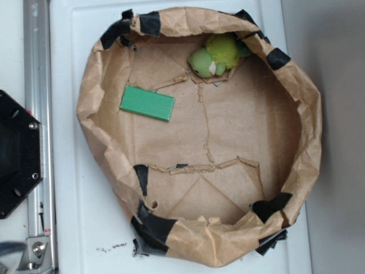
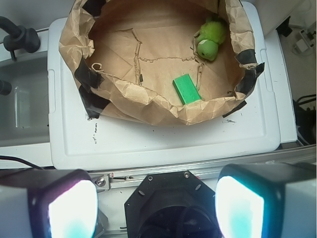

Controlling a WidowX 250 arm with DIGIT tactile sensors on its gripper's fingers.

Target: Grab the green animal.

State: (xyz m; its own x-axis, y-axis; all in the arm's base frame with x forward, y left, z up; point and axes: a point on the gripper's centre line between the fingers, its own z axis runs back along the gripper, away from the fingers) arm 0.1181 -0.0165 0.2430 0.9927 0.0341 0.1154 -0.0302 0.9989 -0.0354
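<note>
The green animal [image 1: 215,55] is a lime-green plush with a round head and a white patch. It lies against the far wall of the brown paper enclosure [image 1: 97,74]. In the wrist view the green animal [image 2: 210,38] sits at the upper right, inside the paper wall. My gripper [image 2: 156,206] is high above the robot's black base, far back from the enclosure. Its two fingers [image 2: 72,208] stand wide apart with nothing between them. The gripper itself does not show in the exterior view.
A flat darker-green rectangular block [image 1: 147,103] lies on the paper floor, left of centre; it is also in the wrist view [image 2: 186,89]. The crumpled paper wall with black tape patches [image 1: 149,227] rings the floor. The black base plate [image 1: 17,154] and a metal rail [image 1: 39,85] sit left.
</note>
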